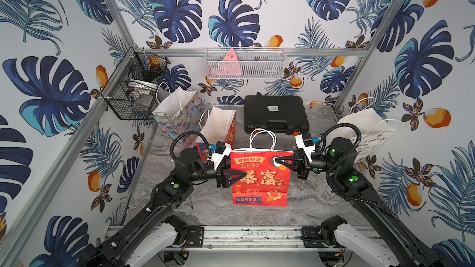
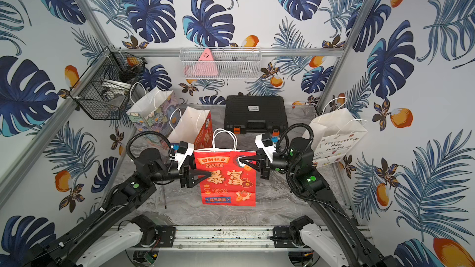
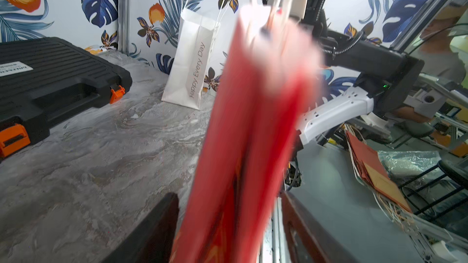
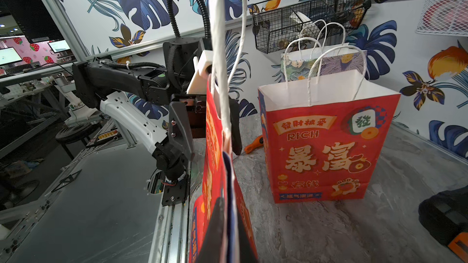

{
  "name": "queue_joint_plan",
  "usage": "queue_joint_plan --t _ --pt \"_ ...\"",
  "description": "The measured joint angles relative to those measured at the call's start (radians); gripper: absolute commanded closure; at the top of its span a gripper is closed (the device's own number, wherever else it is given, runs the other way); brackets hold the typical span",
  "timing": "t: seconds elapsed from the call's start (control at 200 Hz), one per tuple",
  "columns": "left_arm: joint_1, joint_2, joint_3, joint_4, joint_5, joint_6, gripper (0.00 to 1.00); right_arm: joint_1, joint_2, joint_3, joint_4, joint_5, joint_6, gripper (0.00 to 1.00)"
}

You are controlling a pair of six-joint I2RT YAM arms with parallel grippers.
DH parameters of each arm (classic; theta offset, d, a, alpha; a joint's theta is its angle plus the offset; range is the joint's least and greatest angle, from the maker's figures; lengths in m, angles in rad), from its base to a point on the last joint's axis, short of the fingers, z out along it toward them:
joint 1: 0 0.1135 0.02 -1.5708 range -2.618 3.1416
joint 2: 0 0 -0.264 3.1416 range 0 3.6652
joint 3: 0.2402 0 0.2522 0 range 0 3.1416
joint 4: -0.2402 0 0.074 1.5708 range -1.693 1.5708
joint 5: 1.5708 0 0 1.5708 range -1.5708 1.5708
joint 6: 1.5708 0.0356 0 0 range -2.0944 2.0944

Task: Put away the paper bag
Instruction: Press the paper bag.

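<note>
The bag [image 1: 259, 178] is red paper printed with gold characters and "RICH". White cord handles [image 1: 262, 137] stand up from its top. It is upright and pressed flat, with its printed face showing in both top views. The right pincer [image 1: 277, 161] is clamped on its upper right edge. The left pincer [image 1: 244, 174] straddles its left edge, jaws apart.
</note>
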Motion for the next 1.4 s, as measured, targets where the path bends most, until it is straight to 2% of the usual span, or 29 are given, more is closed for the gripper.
queue_joint_plan --t 0.175,0.215,0.26,0.336,0.461,0.611,0.656,0.746,0.937,0.957,0.982,1.002,1.047,1.112,1.212,1.242,1.347,1.402 --pt "0.000 0.032 0.014 0.066 0.006 -0.031 1.00 0.005 0.003 0.001 -0.027 -0.006 -0.013 1.00" --pt "0.000 0.033 0.013 0.075 0.009 -0.034 1.00 0.005 0.003 0.001 -0.028 -0.006 -0.014 1.00" --pt "0.000 0.031 0.011 0.084 0.007 -0.038 1.00 0.005 0.003 0.001 -0.030 -0.006 -0.020 0.85" --pt "0.000 0.023 0.003 0.089 0.007 -0.038 1.00 0.006 0.002 0.005 -0.046 -0.006 -0.025 0.70" --pt "0.000 0.012 -0.006 0.090 0.009 -0.036 1.00 0.006 -0.016 0.023 -0.088 -0.006 -0.031 0.67" --pt "0.000 0.012 -0.006 0.082 0.033 -0.018 1.00 0.006 -0.036 0.061 -0.108 -0.005 -0.021 0.71" --pt "0.000 0.013 -0.005 0.074 0.039 -0.007 1.00 0.006 -0.036 0.066 -0.117 -0.003 -0.013 0.79" --pt "0.000 0.013 -0.004 0.073 0.050 0.000 1.00 0.006 -0.030 0.067 -0.137 -0.002 -0.017 1.00" --pt "0.000 0.009 -0.002 0.069 0.059 -0.002 1.00 0.005 -0.036 0.053 -0.171 -0.003 -0.036 1.00" --pt "0.000 0.009 0.000 0.069 0.059 -0.003 1.00 0.005 -0.041 0.050 -0.174 -0.003 -0.039 0.90" --pt "0.000 0.008 0.002 0.068 0.060 -0.004 1.00 0.005 -0.046 0.049 -0.176 -0.002 -0.037 0.72" --pt "0.000 0.007 0.005 0.066 0.063 -0.004 1.00 0.005 -0.051 0.048 -0.177 -0.002 -0.037 0.65" --pt "0.000 0.003 0.011 0.062 0.063 -0.003 1.00 0.006 -0.064 0.048 -0.190 -0.001 -0.037 0.58" --pt "0.000 -0.003 0.016 0.068 0.057 -0.003 1.00 0.006 -0.083 0.044 -0.211 0.006 -0.039 0.57" --pt "0.000 -0.006 0.019 0.072 0.058 -0.008 1.00 0.006 -0.100 0.027 -0.224 0.019 -0.043 0.62" --pt "0.000 -0.006 0.019 0.076 0.058 -0.012 1.00 0.006 -0.101 0.021 -0.234 0.023 -0.043 0.68" --pt "0.000 -0.002 0.019 0.095 0.058 -0.034 1.00 0.006 -0.100 0.011 -0.251 0.022 -0.042 0.99" --pt "0.000 0.000 0.019 0.103 0.058 -0.049 1.00 0.006 -0.098 0.011 -0.249 0.017 -0.035 1.00"
